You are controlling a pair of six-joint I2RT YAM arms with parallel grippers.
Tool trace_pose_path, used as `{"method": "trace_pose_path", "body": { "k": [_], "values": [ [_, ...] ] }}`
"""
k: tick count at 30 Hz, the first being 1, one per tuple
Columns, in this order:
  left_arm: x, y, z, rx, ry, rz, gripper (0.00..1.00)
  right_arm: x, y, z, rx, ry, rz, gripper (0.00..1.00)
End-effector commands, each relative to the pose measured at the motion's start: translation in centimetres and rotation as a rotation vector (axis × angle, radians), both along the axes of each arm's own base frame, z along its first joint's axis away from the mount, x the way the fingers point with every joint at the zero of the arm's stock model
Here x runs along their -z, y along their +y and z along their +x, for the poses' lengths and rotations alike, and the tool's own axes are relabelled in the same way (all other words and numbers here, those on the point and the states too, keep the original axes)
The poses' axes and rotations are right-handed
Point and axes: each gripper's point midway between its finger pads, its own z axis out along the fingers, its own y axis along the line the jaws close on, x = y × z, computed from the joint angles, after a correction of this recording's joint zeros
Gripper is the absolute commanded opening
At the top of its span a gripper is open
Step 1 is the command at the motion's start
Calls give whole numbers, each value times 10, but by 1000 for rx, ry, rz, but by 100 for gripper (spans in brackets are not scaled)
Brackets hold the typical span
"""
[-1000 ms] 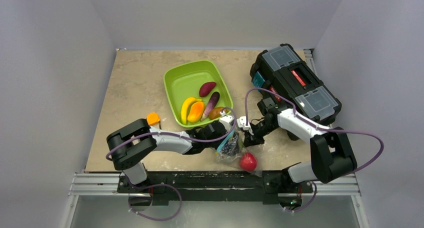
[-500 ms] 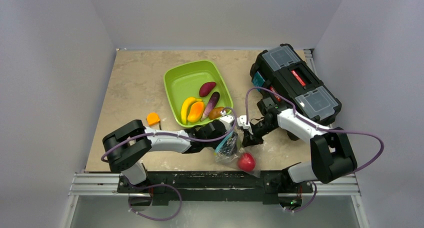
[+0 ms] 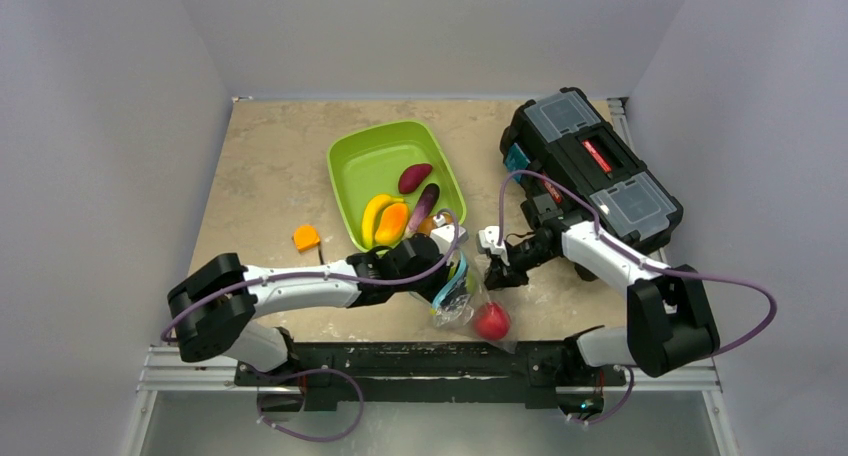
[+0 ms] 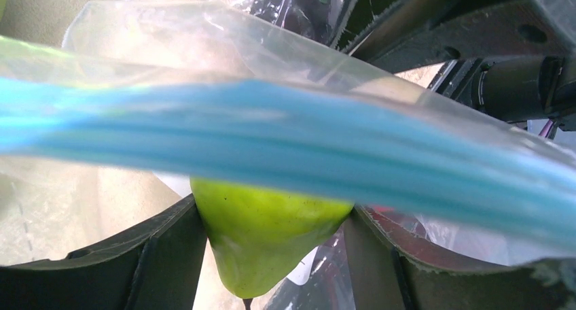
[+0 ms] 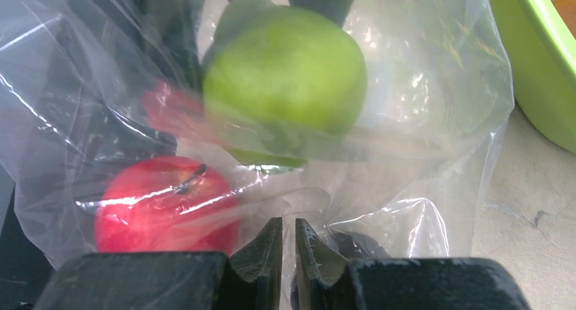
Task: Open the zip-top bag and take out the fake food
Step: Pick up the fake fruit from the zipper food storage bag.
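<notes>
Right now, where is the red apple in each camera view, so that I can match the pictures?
Top external: red apple inside the zip-top bag, low, just right of centre.
Left wrist: not in it.
Right wrist: lower left, behind the plastic.
Shared landmark: the bag, in all three; its blue zip strip crosses the left wrist view.

My left gripper (image 4: 273,259) clamps a glossy green plastic pear (image 4: 272,215) inside the crumpled clear zip-top bag (image 3: 452,302). The bag's red plastic apple (image 3: 491,321) sits at its 4 o'clock. A yellow banana (image 3: 373,216), orange piece (image 3: 392,222), purple eggplant (image 3: 424,204) and maroon piece (image 3: 414,178) lie at the bag's 11 o'clock.
</notes>
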Motion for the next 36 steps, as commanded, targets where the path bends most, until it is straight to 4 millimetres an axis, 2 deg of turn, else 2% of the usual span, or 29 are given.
{"method": "trace_pose_path", "body": {
  "k": [1,8,15,19,26,32,36],
  "values": [
    [-11,5,-8,44,-10,-4,0,-7,0,6,31,-31,32,13],
    [-24,11,-12,45,-5,-19,0,-11,-2,5,36,-38,47,17],
    [-39,11,-7,13,19,-38,0,-13,-4,1,16,-54,55,21],
    [-39,8,-3,-15,57,-65,0,-18,-2,-7,-20,-56,85,32],
    [-40,5,-3,-33,91,-126,0,-42,5,-19,-84,-80,173,55],
    [-42,17,-2,-60,67,-111,0,-66,5,-24,-105,-72,185,61],
    [-43,18,-1,-70,64,-120,0,-79,6,-31,-111,-36,198,69]
  ]
}}
